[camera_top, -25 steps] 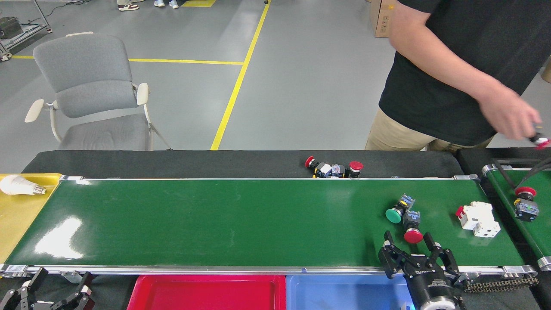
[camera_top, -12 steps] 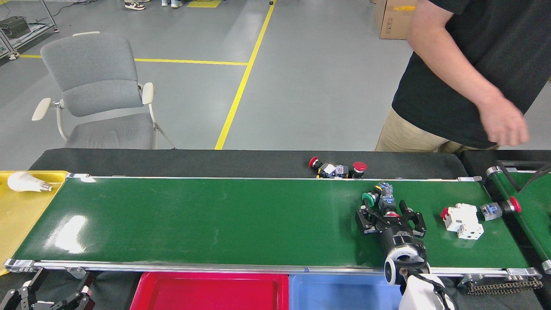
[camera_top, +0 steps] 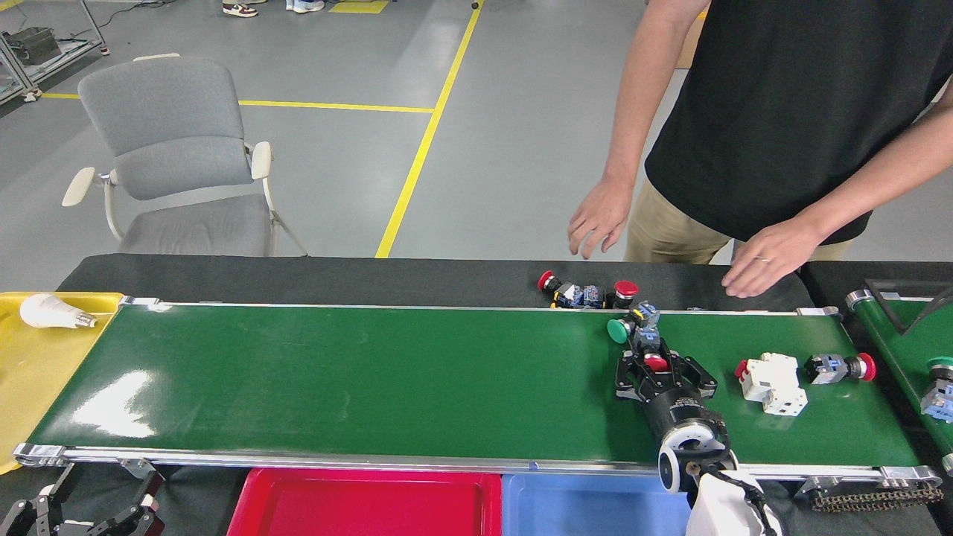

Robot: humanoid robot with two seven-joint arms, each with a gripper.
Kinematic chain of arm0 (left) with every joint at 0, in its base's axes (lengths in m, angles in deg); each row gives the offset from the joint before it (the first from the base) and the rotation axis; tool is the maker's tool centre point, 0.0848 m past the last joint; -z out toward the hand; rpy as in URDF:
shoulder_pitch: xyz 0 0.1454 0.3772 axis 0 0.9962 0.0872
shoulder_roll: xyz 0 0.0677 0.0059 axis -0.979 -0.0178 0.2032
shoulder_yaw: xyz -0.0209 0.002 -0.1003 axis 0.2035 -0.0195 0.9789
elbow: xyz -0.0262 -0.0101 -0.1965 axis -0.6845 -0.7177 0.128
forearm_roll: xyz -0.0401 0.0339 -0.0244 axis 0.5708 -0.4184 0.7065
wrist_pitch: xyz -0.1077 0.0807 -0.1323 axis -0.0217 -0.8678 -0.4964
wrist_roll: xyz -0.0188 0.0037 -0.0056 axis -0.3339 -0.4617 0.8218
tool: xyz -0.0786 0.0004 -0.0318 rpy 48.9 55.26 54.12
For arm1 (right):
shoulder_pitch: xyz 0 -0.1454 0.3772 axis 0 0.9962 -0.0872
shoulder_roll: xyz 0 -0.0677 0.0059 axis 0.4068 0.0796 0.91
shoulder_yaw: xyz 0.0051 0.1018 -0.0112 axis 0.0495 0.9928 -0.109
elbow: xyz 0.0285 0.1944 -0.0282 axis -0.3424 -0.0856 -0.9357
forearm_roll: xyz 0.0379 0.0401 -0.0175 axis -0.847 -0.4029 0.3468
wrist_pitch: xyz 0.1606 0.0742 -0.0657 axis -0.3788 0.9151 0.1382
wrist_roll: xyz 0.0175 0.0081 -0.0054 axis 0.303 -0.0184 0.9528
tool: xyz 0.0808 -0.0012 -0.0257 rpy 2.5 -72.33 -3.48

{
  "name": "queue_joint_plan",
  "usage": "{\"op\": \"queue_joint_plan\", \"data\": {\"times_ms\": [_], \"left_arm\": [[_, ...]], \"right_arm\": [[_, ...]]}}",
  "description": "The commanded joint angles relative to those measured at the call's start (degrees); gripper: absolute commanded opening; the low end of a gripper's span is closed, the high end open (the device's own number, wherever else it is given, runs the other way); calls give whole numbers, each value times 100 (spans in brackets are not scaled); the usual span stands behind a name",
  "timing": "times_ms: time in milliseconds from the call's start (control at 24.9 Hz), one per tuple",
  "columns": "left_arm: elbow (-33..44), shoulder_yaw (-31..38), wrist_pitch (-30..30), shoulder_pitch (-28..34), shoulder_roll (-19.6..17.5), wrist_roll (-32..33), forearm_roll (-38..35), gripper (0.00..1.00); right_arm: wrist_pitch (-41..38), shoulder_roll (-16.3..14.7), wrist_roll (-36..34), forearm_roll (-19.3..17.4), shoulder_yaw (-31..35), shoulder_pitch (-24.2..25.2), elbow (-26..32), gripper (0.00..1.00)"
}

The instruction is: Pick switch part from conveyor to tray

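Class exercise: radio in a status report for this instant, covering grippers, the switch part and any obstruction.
Right gripper shut on red-capped switch on conveyor. Left gripper open, idle. Green-capped switch close beside. Person's hand near far rail.

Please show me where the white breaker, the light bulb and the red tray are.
white breaker (camera_top: 772, 380), head view, middle of its white body.
light bulb (camera_top: 45, 310), head view, on its white globe.
red tray (camera_top: 365, 506), head view, bare floor of the tray.
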Motion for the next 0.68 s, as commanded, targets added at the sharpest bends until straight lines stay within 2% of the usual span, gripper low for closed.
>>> {"op": "queue_joint_plan", "data": {"times_ms": [0, 80, 161, 201, 241, 281, 321, 442, 643], "left_arm": [[39, 51, 2, -15, -78, -22, -8, 100], [39, 51, 2, -15, -113, -22, -8, 100], [48, 43, 10, -15, -157, -22, 1, 100], [48, 34, 10, -15, -157, -22, 1, 100], [48, 25, 10, -15, -157, -31, 1, 100], [39, 8, 10, -15, -157, -31, 1, 100], [39, 8, 10, -15, -166, -31, 1, 100], [39, 8, 10, -41, -193, -22, 1, 100], [57, -1, 19, -50, -193, -22, 1, 100]], "right_arm": [[-449, -33, -55, 11, -317, 269, 610, 2], [-950, -50, -55, 28, -695, 691, 1208, 2], [-1565, -129, -55, 81, -1169, 937, 1550, 2], [-1820, -129, -55, 90, -1459, 929, 1577, 5], [-1934, -120, -55, 90, -1688, 920, 1568, 15], [-1970, -94, -47, 134, -1969, 902, 1550, 49], [-1961, -59, -47, 257, -2250, 876, 1515, 100], [-2013, 126, -55, 318, -2532, 797, 1322, 100], [-1987, 293, -55, 301, -2479, 691, 1295, 100]]}}
